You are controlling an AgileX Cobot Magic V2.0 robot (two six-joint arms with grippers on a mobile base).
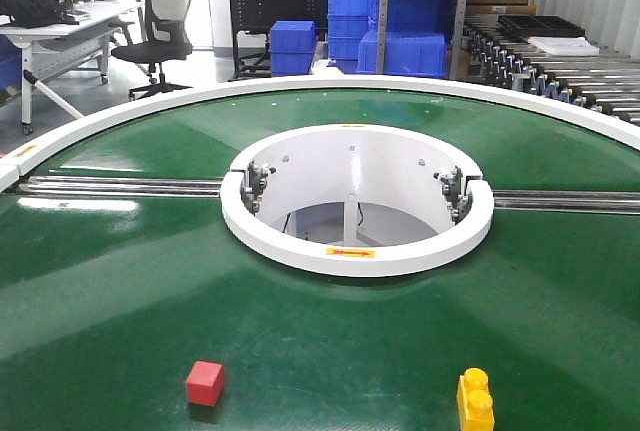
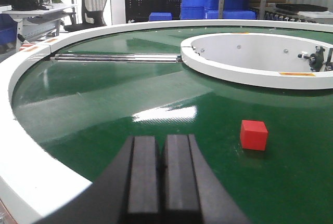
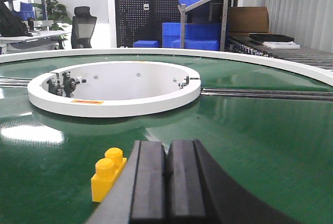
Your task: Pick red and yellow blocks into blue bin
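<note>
A small red cube (image 1: pixel 205 382) rests on the green belt near the front edge, left of centre. In the left wrist view the red cube (image 2: pixel 254 134) lies ahead and to the right of my left gripper (image 2: pixel 161 140), whose jaws are pressed together on nothing. A yellow two-stud brick (image 1: pixel 475 400) sits at the front right. My right gripper (image 3: pixel 167 143) is shut and empty, with the yellow brick (image 3: pixel 108 174) just left of its left finger. The blue bin is out of view.
A white ring (image 1: pixel 356 243) surrounds the hole at the middle of the green conveyor (image 1: pixel 120 291). A white outer rim (image 2: pixel 26 167) borders the belt. Metal rails (image 1: pixel 120 188) cross it. Stacked blue crates (image 1: pixel 400 36), an office chair (image 1: pixel 160 16) and a desk stand behind.
</note>
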